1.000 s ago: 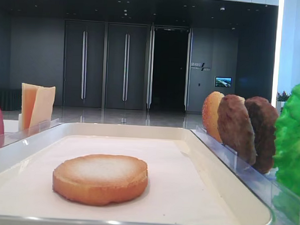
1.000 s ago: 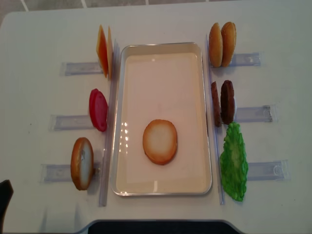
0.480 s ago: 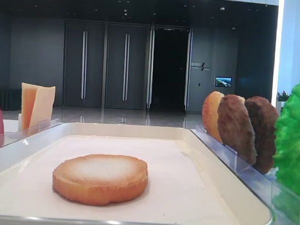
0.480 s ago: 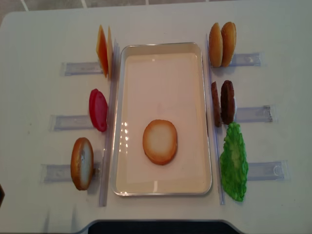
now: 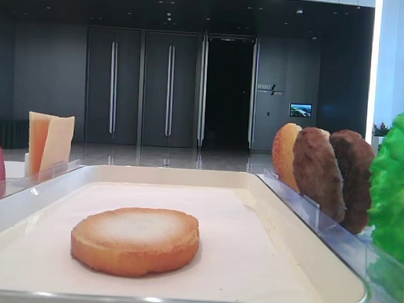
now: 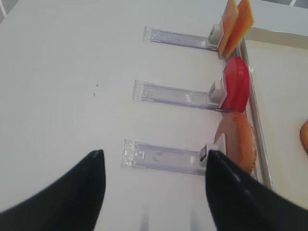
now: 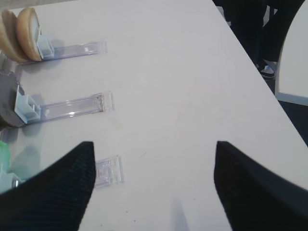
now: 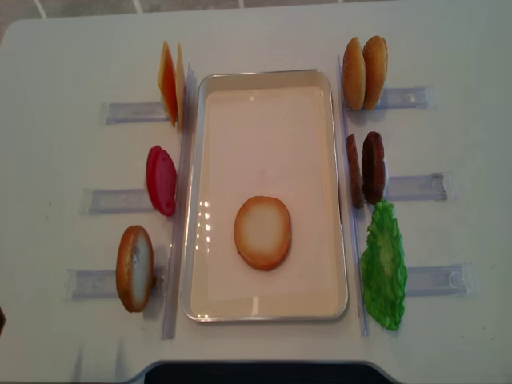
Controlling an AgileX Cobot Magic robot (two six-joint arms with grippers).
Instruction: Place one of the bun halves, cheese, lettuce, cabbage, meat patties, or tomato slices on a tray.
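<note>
A bun half [image 8: 262, 232] lies flat, pale face up, on the cream tray [image 8: 272, 79], near its front end; the low view shows that bun half [image 5: 135, 239] too. Cheese [image 8: 170, 84], a tomato slice [image 8: 161, 180] and another bun half [image 8: 134, 268] stand on edge left of the tray. The meat patties [image 8: 366, 168] and lettuce [image 8: 384, 264] are on its right. My left gripper [image 6: 155, 154] hangs open over the table left of the racks, nothing between its fingers. My right gripper [image 7: 154, 143] is open over bare table right of the racks.
Two orange domed buns [image 8: 365, 72] stand at the back right. Clear plastic racks [image 8: 416, 186] stick out sideways from each food item on both sides. The table's right edge [image 7: 250, 62] runs close to the right gripper.
The left gripper's dark tip at the overhead view's lower left edge has slid mostly out of that view. The food and tray have not moved.
</note>
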